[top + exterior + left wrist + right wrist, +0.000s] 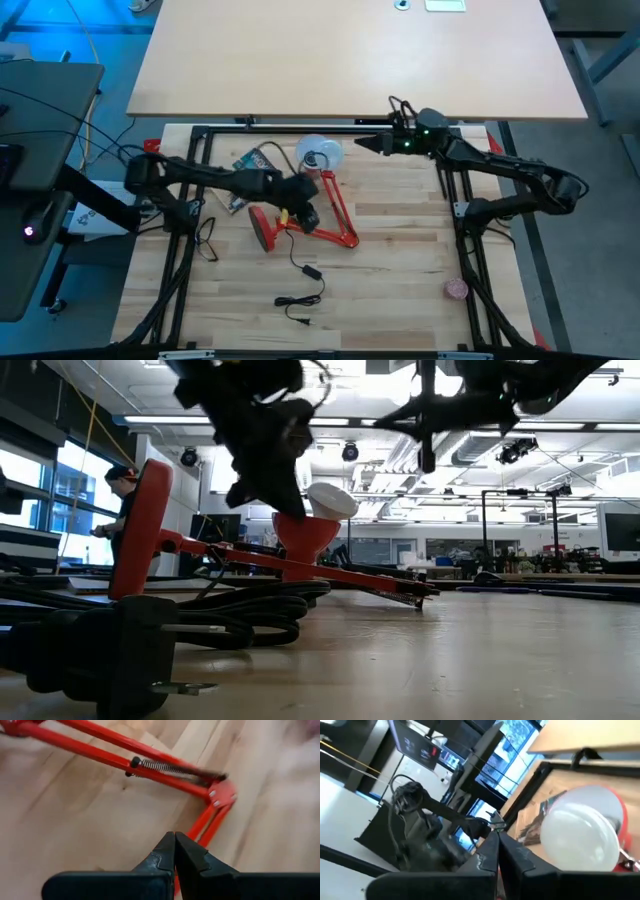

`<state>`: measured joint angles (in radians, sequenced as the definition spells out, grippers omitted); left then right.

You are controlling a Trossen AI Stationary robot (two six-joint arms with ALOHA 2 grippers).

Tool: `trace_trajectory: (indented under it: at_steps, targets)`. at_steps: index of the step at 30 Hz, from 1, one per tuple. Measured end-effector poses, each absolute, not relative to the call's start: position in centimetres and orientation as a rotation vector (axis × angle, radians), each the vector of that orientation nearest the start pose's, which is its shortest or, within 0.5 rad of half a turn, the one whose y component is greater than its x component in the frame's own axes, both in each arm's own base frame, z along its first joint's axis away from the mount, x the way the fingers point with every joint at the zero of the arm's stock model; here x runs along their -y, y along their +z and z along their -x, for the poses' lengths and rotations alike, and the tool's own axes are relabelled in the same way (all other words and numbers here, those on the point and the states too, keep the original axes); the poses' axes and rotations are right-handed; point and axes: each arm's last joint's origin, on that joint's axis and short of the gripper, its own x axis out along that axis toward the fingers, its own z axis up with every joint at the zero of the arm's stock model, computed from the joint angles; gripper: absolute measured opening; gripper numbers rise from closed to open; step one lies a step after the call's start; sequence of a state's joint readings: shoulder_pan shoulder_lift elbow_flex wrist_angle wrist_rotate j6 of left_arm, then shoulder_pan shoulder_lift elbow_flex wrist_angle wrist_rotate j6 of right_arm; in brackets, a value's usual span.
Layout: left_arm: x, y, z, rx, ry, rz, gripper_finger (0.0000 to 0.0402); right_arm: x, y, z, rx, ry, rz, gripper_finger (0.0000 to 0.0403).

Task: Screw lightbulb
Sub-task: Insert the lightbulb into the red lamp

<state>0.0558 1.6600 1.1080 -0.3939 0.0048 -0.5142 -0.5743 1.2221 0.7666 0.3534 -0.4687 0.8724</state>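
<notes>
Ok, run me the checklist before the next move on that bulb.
1. lightbulb seated in the red shade: ok.
2. Bulb screwed fully home: cannot tell.
3. right gripper open, ready to take the bulb: not ok; it is shut and empty beside the bulb.
4. left gripper steadying the lamp: not ok; it is shut above the lamp arm, holding nothing.
5. Lamp lying flat on the table: ok.

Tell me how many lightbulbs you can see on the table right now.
1. The lightbulb sits at the red lamp's head near the table's far edge, between the left gripper and the right gripper. Others may be hidden behind the arms.
</notes>
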Motion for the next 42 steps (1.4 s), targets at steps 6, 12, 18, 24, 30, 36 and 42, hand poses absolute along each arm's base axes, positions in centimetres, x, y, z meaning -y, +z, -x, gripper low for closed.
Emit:
trace_trajectory:
  at_steps: [6,12,18,24,30,36,42]
  targets:
    - [-0.6,19.0,-36.6,-0.975,0.308,0.332,0.0,12.9,31.8,-22.2,-0.082,-0.155,-0.834,0.0001]
    - [-0.5,17.4,-38.8,-0.964,0.303,0.3,0.0,12.7,34.2,-21.8,-0.138,-0.181,-0.778,0.0001]
    - [-0.2,17.4,-40.2,-0.946,0.272,0.411,0.0,12.5,36.7,-21.5,-0.159,-0.181,-0.727,0.0]
    - [0.4,17.5,-40.3,-0.924,0.34,0.477,0.0,12.1,38.2,-21.1,-0.212,-0.168,-0.679,0.0]
    - [1.4,16.7,-40.1,-0.95,0.366,0.476,0.0,12.0,38.9,-20.9,-0.207,-0.154,-0.679,0.0]
    - [2.4,15.0,-40.3,-0.998,0.366,0.436,0.0,11.7,39.1,-20.9,-0.196,-0.147,-0.703,0.0]
    - [2.7,14.9,-40.3,-0.992,0.378,0.403,0.0,11.1,39.3,-21.0,-0.195,-0.134,-0.743,0.0]
